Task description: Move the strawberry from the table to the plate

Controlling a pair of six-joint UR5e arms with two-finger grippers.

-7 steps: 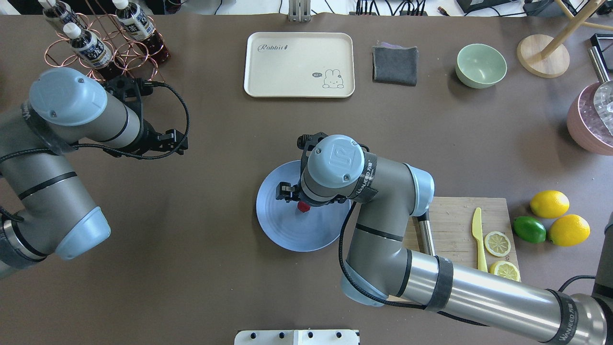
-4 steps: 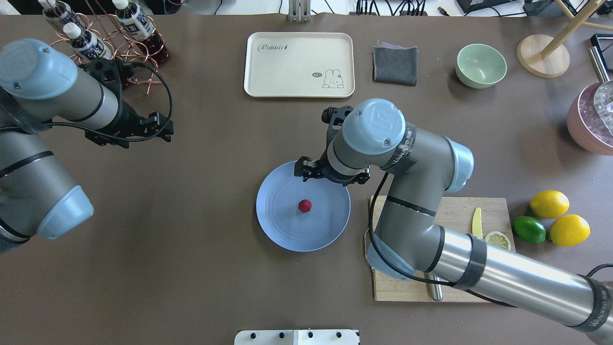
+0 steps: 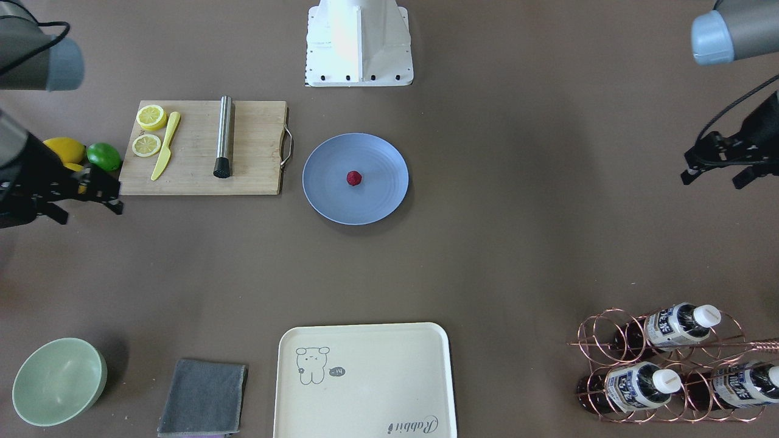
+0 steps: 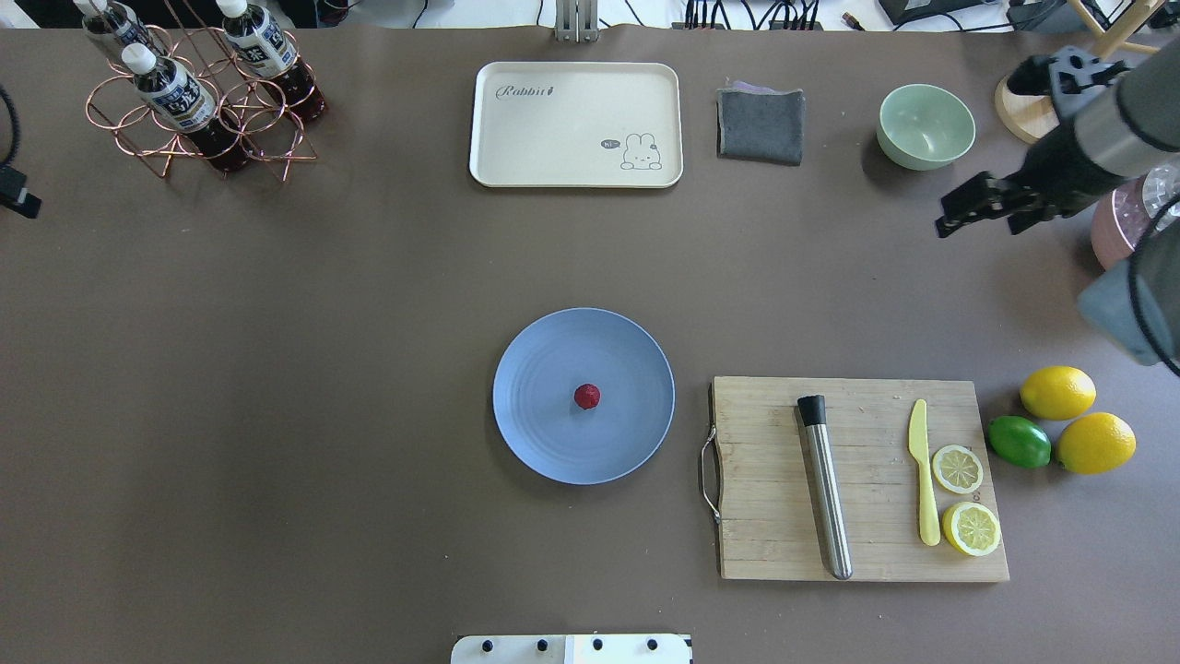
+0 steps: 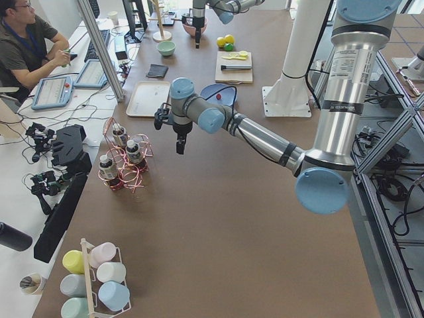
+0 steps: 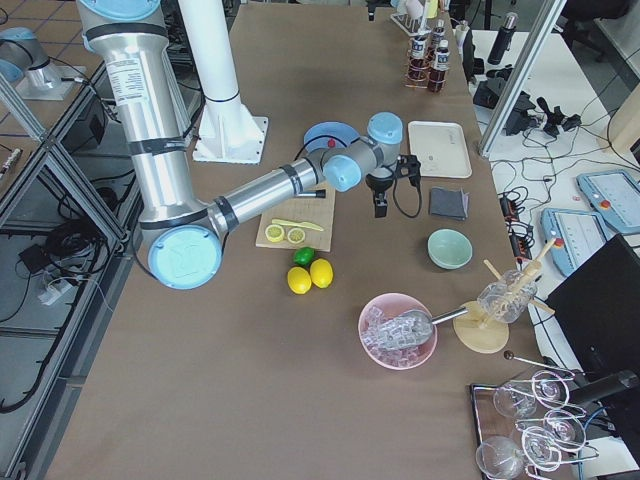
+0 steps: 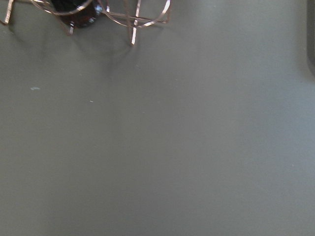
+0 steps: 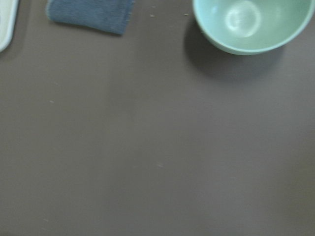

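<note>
The small dark-red strawberry (image 4: 587, 397) lies near the middle of the round blue-grey plate (image 4: 553, 447) on the brown table (image 4: 323, 415); from the front the strawberry (image 3: 354, 178) is just as central on the plate (image 3: 374, 204). My right gripper (image 4: 977, 219) hangs open and empty far off at the right, in front of the green bowl. In the front view it (image 3: 88, 210) is at the left edge. My left gripper (image 3: 712, 178) is open and empty at the table's other end, near the bottle rack, barely inside the overhead view.
A cutting board (image 4: 862, 553) with a steel rod, yellow knife and lemon slices lies right of the plate, with lemons and a lime (image 4: 1019, 441) beyond. At the far side stand a cream tray (image 4: 576, 124), grey cloth (image 4: 761, 124), green bowl (image 4: 925, 124) and bottle rack (image 4: 198, 111). A pink ice bowl (image 6: 398, 330) is far right.
My right arm has pulled away from above the plate to the far right, uncovering the cutting board. My left arm has withdrawn to the left edge. The strawberry stays on the plate.
</note>
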